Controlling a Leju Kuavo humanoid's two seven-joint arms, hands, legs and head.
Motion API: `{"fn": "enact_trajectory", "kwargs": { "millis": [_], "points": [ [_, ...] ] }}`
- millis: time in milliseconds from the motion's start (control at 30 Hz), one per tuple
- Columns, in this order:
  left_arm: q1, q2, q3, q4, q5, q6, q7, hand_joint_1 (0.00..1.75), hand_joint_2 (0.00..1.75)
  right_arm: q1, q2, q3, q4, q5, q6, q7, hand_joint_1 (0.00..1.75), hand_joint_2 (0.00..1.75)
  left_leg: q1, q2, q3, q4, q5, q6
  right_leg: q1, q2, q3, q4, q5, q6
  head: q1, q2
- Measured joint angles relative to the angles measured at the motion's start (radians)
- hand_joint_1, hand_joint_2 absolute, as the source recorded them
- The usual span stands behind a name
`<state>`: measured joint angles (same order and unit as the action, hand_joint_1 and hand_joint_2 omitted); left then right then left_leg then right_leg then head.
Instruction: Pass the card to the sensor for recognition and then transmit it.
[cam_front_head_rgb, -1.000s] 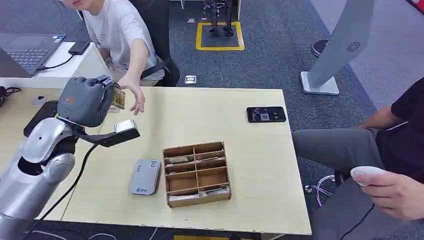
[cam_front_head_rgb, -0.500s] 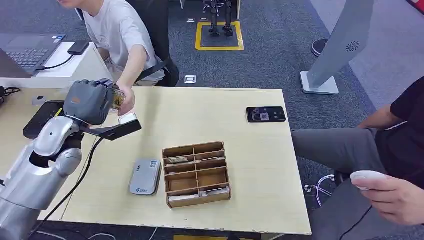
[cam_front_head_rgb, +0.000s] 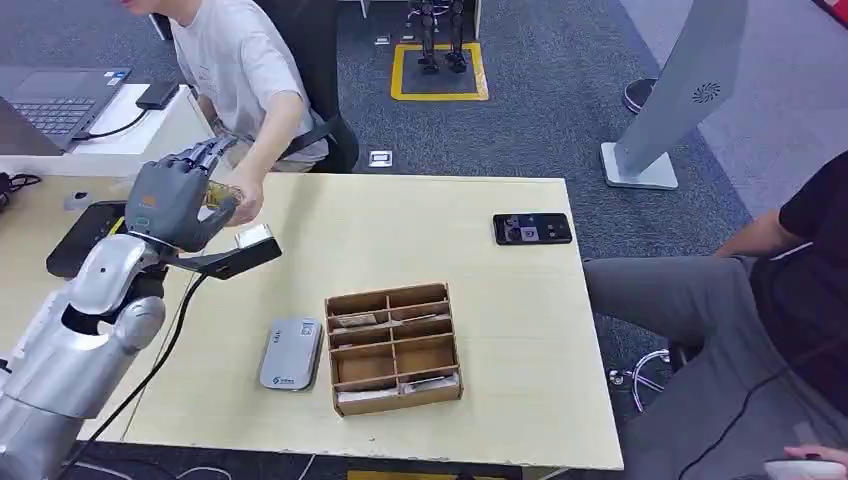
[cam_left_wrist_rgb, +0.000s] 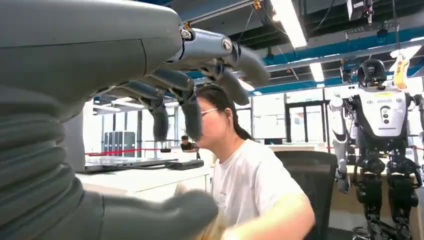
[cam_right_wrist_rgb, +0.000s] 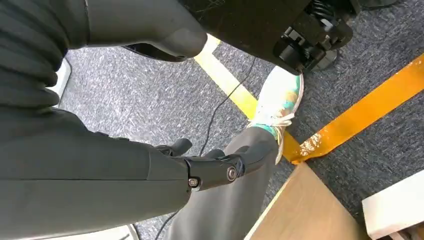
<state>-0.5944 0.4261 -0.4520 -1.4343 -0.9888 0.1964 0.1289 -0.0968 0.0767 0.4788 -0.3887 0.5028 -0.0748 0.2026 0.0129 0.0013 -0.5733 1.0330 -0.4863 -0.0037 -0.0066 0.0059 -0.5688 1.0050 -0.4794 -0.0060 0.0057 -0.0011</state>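
The left hand (cam_front_head_rgb: 175, 200) is hovering above the far left part of the bench (cam_front_head_rgb: 500, 330), its fingers (cam_front_head_rgb: 205, 155) spreading apart toward a seated person (cam_front_head_rgb: 245, 70). The card (cam_front_head_rgb: 222, 193) is sitting at the edge of that hand's palm, and the person's hand (cam_front_head_rgb: 245, 200) is closing on it from the other side; whether the robot's thumb is still pressing it, I cannot tell. In the left wrist view the fingers (cam_left_wrist_rgb: 220, 65) are standing apart from the thumb (cam_left_wrist_rgb: 150, 215), with the person's arm just beyond.

The sensor (cam_front_head_rgb: 290, 353), a flat grey reader, is lying on the bench just beside a brown tray (cam_front_head_rgb: 393, 345) whose compartments are holding a few cards. A phone (cam_front_head_rgb: 532, 228) is lying well apart, near the far right edge.

The right hand (cam_right_wrist_rgb: 165, 165) is hanging over the carpet with fingers loosely extended, holding nothing.
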Motion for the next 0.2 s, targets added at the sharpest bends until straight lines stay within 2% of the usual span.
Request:
{"fn": "enact_trajectory", "kwargs": {
  "millis": [200],
  "points": [
    [0.003,0.0,0.001,0.001,-0.003,0.013,0.0,0.0,1.75,0.0,0.0,0.0,0.0,-0.001,-0.001,0.0,0.0,1.75,0.0,0.0,0.0,0.0,0.0,0.0,0.0,0.0,0.0,0.0,0.0,0.0,0.0,0.0]
  ]
}}
